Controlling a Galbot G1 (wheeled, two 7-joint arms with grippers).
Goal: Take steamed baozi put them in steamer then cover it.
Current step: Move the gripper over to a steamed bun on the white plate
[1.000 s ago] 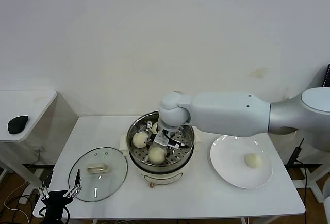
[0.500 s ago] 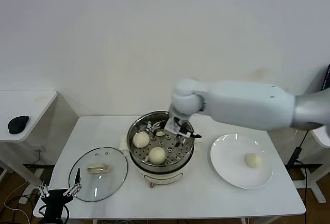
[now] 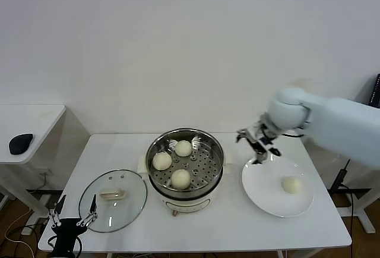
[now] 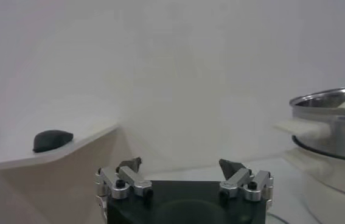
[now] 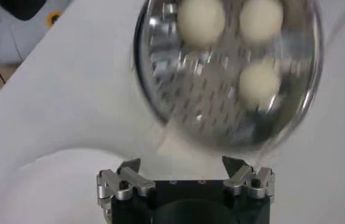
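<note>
The steamer (image 3: 155, 151) stands mid-table with three cream baozi inside: one at the back (image 3: 183, 148), one on the left (image 3: 161, 161) and one at the front (image 3: 180, 178). They show in the right wrist view too (image 5: 201, 18). A fourth baozi (image 3: 291, 184) lies on the white plate (image 3: 261, 189) at the right. My right gripper (image 3: 256, 142) is open and empty, in the air between steamer and plate, over the plate's back-left rim. The glass cover (image 3: 113, 200) lies flat left of the steamer. My left gripper (image 3: 74, 217) is open, parked at the table's front left corner.
A side table (image 3: 35, 118) with a black mouse (image 3: 21, 142) stands at far left, also in the left wrist view (image 4: 52, 139). The steamer's rim (image 4: 333, 100) shows there at the right. The table's front edge runs just below cover and plate.
My right gripper left the third baozi in the steamer, rose out and swung right toward the plate. The left gripper's fingers have stayed open.
</note>
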